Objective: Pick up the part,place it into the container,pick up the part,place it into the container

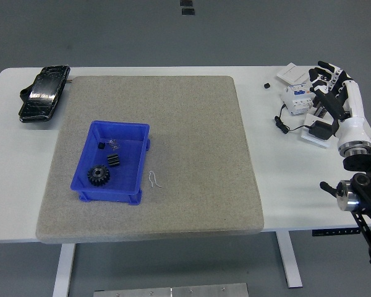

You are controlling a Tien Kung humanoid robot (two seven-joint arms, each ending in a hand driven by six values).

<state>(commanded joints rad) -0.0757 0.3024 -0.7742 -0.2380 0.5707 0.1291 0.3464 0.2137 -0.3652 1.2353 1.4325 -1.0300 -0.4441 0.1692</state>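
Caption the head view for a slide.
Right hand hovers open over parts at the table's far right; blue container holds gears.

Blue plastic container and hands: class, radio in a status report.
Right hand open, empty, over far-right clutter. Left hand out of view. Blue plastic container holds large black gear and smaller parts. Thin white wire clip on grey mat beside it, unobstructed.

- The grey mat (191,136) lies mostly bare right of the blue container (111,162).
- A small wire clip (153,179) sits just beside the container's right wall.
- Small boxes and a cable (297,105) crowd the table's far right corner.
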